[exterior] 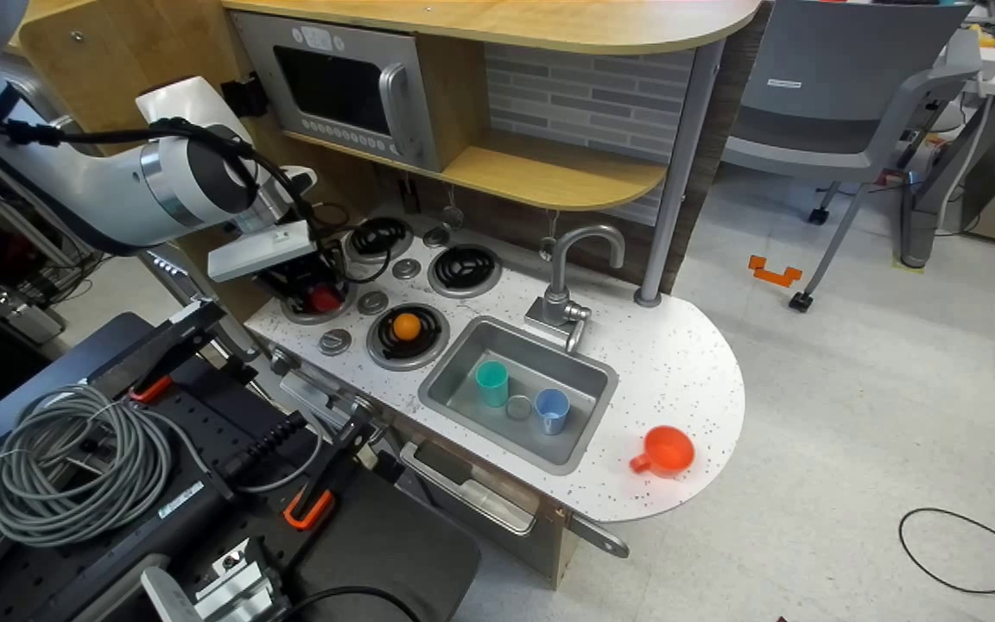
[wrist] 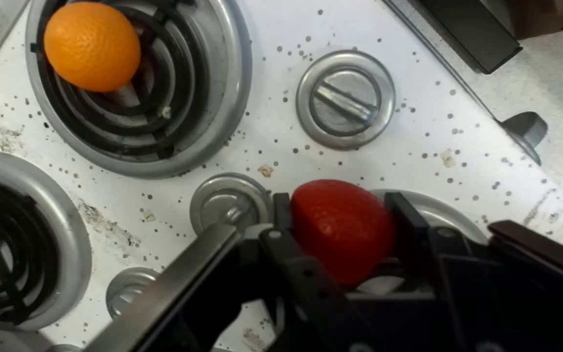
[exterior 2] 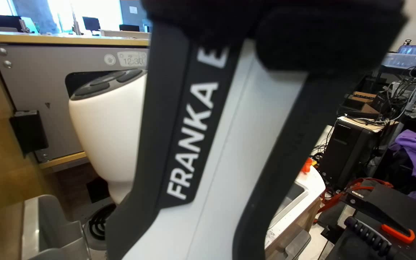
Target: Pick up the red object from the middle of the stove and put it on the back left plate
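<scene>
I'm pinching the glossy red rounded piece between my flat black fingers, side to side, likely to stop it rolling

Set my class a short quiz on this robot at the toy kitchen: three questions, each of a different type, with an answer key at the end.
1. Multiple choice. What does the gripper hold?
a) a mug
b) the red piece
c) a knob

2. True or false. The orange ball rests on a burner.

3. Fill in the blank. In an exterior view, a green cup and a blue cup are in the ____.

Key: 1. b; 2. true; 3. sink.
</scene>
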